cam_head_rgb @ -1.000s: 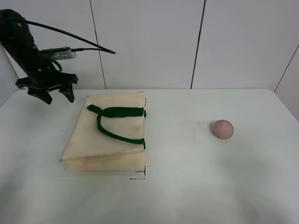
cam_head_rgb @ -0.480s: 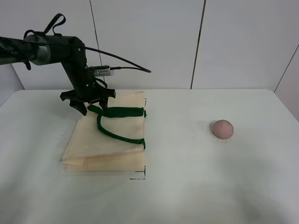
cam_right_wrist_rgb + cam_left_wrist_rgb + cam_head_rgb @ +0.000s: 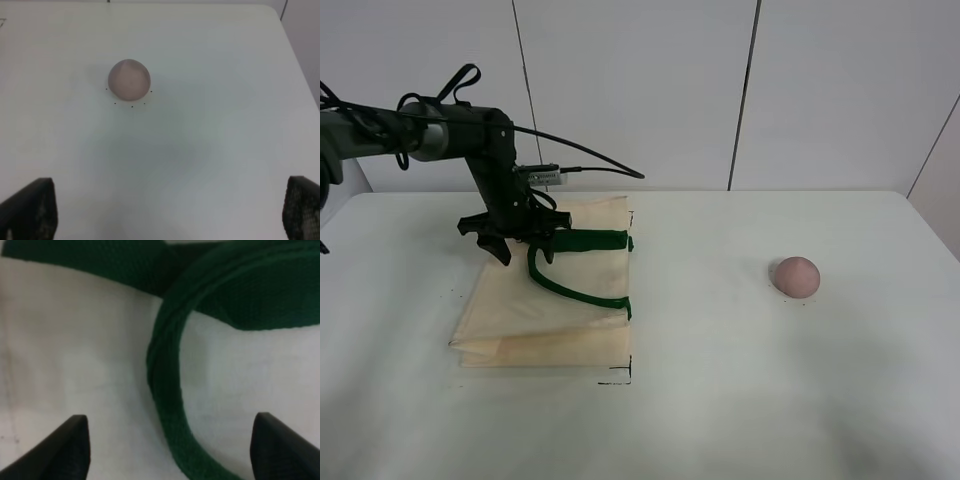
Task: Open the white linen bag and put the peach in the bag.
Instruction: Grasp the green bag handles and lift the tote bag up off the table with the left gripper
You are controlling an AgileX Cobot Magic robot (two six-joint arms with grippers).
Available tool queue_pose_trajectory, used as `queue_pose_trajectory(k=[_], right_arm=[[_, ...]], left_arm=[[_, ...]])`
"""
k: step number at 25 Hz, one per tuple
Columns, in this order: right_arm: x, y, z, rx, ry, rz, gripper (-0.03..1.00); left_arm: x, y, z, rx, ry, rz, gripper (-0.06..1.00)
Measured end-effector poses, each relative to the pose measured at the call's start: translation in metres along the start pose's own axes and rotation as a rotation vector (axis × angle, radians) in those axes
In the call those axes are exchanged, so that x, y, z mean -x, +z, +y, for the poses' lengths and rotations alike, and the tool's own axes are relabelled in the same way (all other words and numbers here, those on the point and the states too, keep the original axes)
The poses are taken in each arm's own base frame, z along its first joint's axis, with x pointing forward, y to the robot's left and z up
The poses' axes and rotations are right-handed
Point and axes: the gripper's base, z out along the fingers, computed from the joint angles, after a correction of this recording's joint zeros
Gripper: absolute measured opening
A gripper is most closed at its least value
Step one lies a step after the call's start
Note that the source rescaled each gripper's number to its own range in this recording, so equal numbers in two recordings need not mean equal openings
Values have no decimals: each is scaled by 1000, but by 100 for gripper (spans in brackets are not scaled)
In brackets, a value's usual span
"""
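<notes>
While the bag (image 3: pixel 555 310) lies flat and shut on the left side of the tabletop (image 3: pixel 740 400), the left gripper (image 3: pixel 526 252) hangs low over its far end. Its 2 fingers (image 3: pixel 503 252) are spread wide apart and hold nothing. The 2 green straps (image 3: pixel 575 240) lie on top of the bag, and the gripper is right at the spot where they bend. From the left wrist camera, 1 strap (image 3: pixel 165 365) curves over the cream cloth between the 2 dark tips. I cannot tell if the tips touch the cloth.

The peach (image 3: pixel 795 275) sits alone on the right side of the tabletop, well apart from the bag. From the right wrist camera, the right gripper (image 3: pixel 165 212) also has its fingers (image 3: pixel 27 210) wide open and empty. The peach (image 3: pixel 129 79) lies out in front of them, well apart.
</notes>
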Motion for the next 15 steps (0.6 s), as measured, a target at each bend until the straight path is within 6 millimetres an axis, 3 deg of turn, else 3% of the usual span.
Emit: queue_pose_trajectory(k=[11,13,15], right_arm=[[0,0,0,1,0,0,100],[0,0,0,1,1,0,100],[0,0,0,2,1,0,100]], left_arm=[[2,30,-3,0,-31,1,94],[1,31,-3,4,-30,9,84],[1,31,-3,7,-30,18,67]])
